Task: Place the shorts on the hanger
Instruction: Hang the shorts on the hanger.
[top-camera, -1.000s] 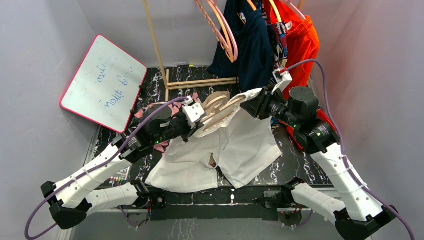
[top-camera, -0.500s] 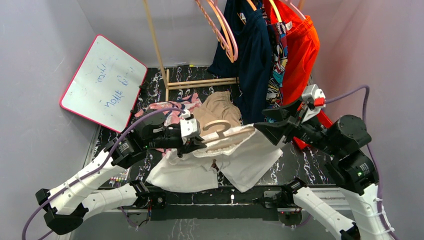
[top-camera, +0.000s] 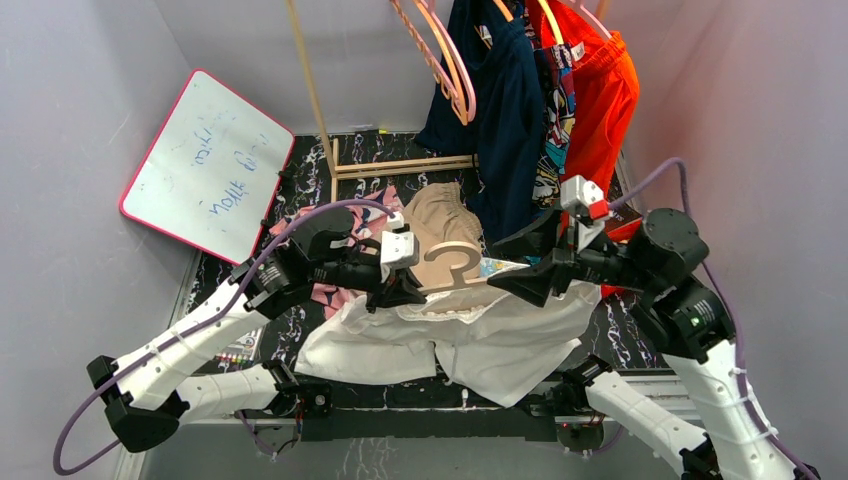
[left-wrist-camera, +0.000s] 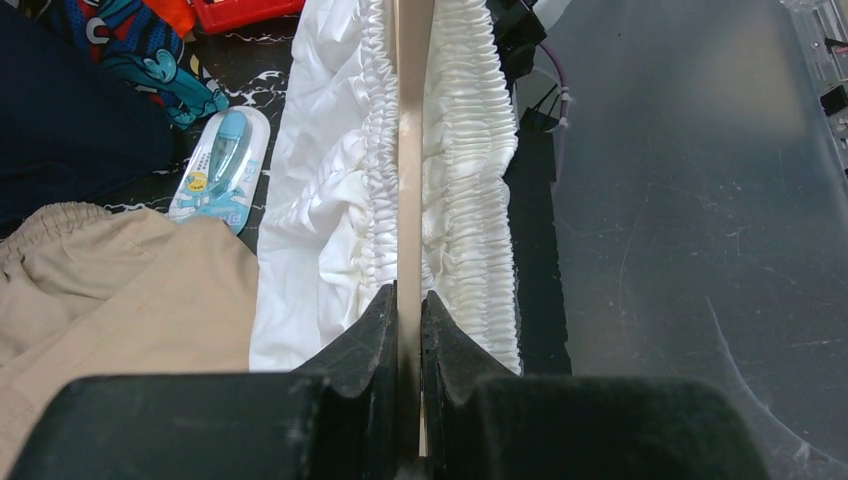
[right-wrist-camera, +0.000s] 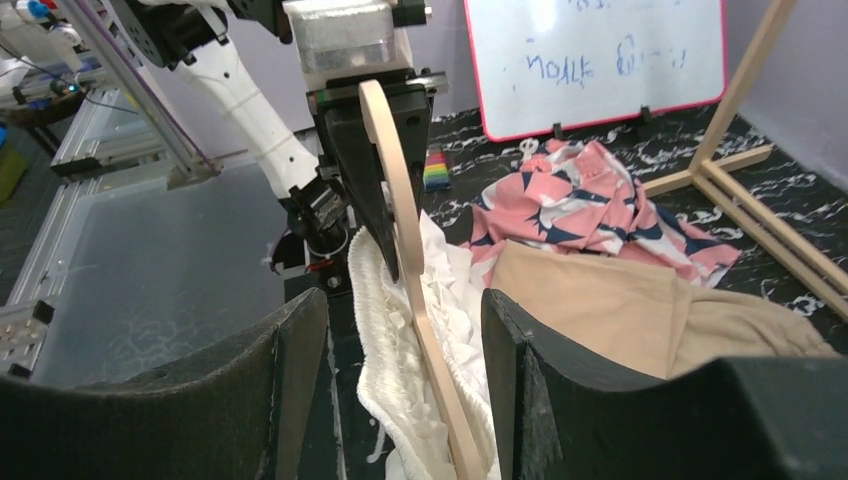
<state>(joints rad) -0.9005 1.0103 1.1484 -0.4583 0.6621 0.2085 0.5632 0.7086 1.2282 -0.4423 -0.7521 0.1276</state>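
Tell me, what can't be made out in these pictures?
- Top view: the whiteboard writing is too small to read.
- Left wrist view: the hanger runs off the top edge; its far end is unseen.
- Right wrist view: the shorts are mostly hidden by the right fingers and bottom edge.

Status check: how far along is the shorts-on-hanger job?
Done: waistband of the white gathered-waist fabric shorts sits around the pale wooden hanger. In hand: left gripper shut on the hanger arm; right gripper open, straddling its far end. Remaining: confirm that end is seated, then let go.
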